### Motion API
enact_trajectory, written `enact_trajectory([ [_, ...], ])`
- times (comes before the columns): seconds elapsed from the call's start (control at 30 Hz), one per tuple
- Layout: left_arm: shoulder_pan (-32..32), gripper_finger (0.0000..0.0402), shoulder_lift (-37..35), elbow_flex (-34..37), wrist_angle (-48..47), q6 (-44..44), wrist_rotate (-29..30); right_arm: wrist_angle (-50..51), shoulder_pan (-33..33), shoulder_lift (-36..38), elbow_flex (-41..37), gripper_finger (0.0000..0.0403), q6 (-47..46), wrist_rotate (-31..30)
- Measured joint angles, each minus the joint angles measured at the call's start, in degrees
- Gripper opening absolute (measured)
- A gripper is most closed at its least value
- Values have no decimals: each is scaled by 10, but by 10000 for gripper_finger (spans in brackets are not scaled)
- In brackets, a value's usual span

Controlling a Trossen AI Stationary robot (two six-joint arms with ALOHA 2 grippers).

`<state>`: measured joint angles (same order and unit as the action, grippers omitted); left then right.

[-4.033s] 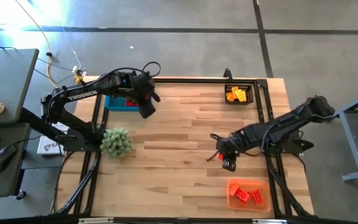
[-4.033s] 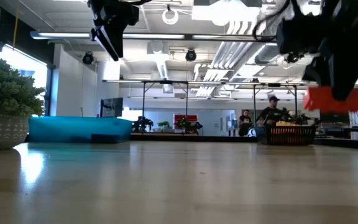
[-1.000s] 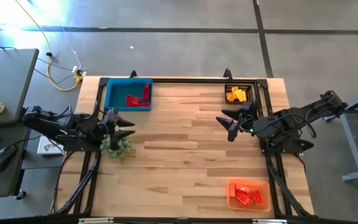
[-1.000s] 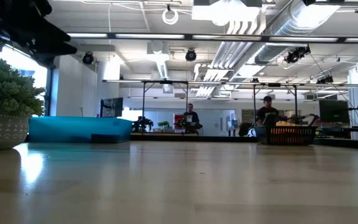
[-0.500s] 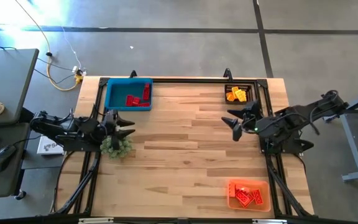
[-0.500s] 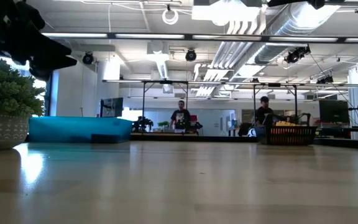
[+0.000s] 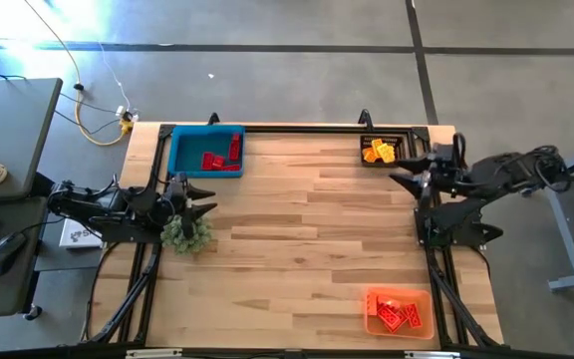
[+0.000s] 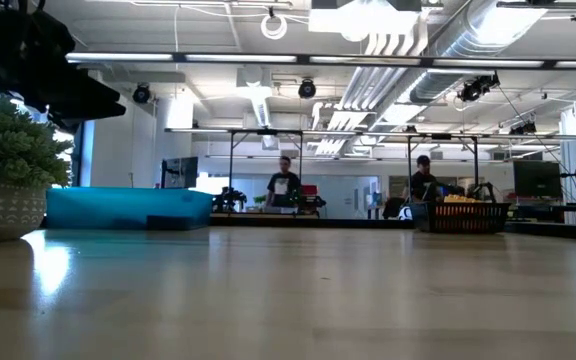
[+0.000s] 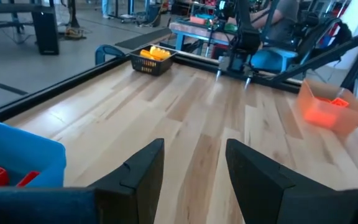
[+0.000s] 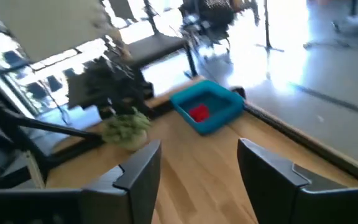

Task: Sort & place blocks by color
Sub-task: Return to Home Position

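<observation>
Pale plank surface is seen bare from above; studded plastic blocks are sorted into the blue bin, wire basket and translucent orange bin. By the fuzzy plant the left jaws are parked, the right jaws beside the basket. In both wrist views they are shown spread, empty. Homing is judged nearly finished.

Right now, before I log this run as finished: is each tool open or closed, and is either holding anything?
Left tool: open, holding nothing.
Right tool: open, holding nothing.
</observation>
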<state>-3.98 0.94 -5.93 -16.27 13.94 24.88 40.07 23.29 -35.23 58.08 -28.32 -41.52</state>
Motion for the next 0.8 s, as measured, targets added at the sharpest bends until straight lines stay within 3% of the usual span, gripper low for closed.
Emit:
enact_trajectory([
  [0.13, 1, 161, 0, 0, 0, -21, -1, -149, 0, 53, -100, 180, 86, 34],
  [0.37, 1, 161, 0, 0, 0, -21, -2, -339, 0, 163, -311, 151, 101, 77],
  [0.6, 1, 161, 0, 0, 0, -21, -2, -474, 0, 267, -469, 144, 103, 136],
  [0.8, 1, 161, 0, 0, 0, -21, -2, -494, 0, 351, -543, 144, 107, 218],
])
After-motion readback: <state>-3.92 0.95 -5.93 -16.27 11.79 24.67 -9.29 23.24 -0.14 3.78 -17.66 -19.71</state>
